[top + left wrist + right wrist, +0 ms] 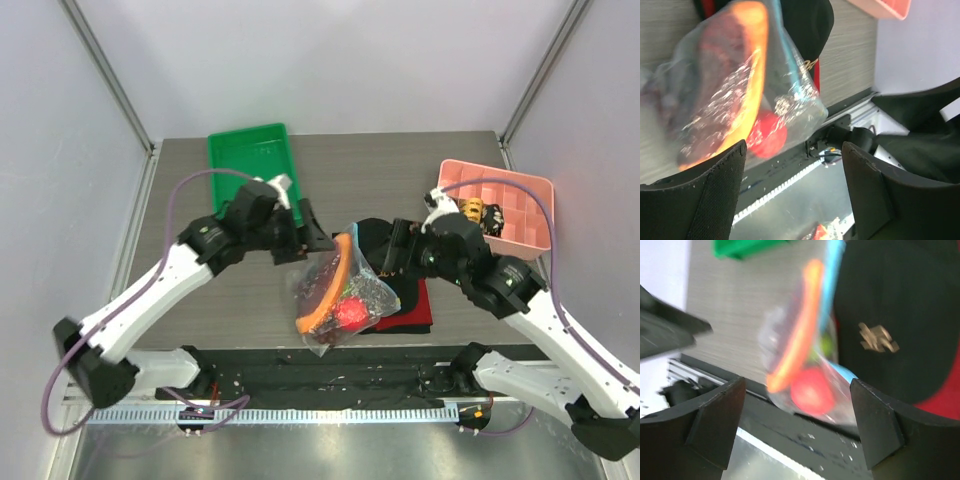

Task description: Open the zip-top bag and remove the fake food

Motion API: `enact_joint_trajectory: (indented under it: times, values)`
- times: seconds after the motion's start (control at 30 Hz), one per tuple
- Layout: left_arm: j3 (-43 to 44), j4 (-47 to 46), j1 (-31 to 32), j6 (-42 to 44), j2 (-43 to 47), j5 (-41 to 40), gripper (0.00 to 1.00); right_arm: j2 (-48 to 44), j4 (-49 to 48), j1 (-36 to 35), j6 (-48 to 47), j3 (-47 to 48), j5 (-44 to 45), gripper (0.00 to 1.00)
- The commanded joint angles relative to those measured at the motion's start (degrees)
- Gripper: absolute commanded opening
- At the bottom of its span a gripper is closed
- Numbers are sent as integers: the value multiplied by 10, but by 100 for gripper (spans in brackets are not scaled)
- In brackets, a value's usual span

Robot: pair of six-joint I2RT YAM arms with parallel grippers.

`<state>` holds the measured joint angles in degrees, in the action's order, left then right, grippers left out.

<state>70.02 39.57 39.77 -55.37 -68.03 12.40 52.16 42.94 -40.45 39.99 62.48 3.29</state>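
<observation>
Left fingers (316, 240): spread wide, nothing between them; the zip-top bag (335, 290) lies just past their tips.
Right fingers (392, 258): also wide apart and holding nothing, facing the bag from the other side.
Zip-top bag: between the two arms near the front edge of the desk (450, 150), broad face up with its blue zip strip on the right. It is blurred in both wrist views, and I cannot tell whether its mouth is open or whether it rests on the desk.
Fake food: inside the bag, with a red apple (350, 312) at the near end and an orange-rimmed melon slice (322, 292) beside it.
Cap (385, 238): black, just behind the bag.
Green tray (250, 150): far left of the desk.
Pink box (510, 200): far right.
</observation>
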Motion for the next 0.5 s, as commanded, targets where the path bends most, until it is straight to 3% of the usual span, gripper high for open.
enact_joint_trajectory:
  times: [0.0,0.07,0.13,0.3,0.4,0.47]
  values:
    - [106,34,75,22,-122,-109,77,-63,16,13,46,-114,-9,92]
    - [145,108,75,15,-163,-113,74,-102,-7,15,35,-148,-25,94]
    - [160,116,76,15,-183,-114,72,-122,-26,16,23,-197,-47,98]
    - [104,70,76,6,-117,-117,72,-110,-182,17,-4,-304,-148,100]
    - [93,92,75,9,-79,-120,71,-89,-265,17,-26,-304,-182,100]
    - [89,112,74,13,-49,-121,71,-44,-293,13,-39,-280,-219,90]
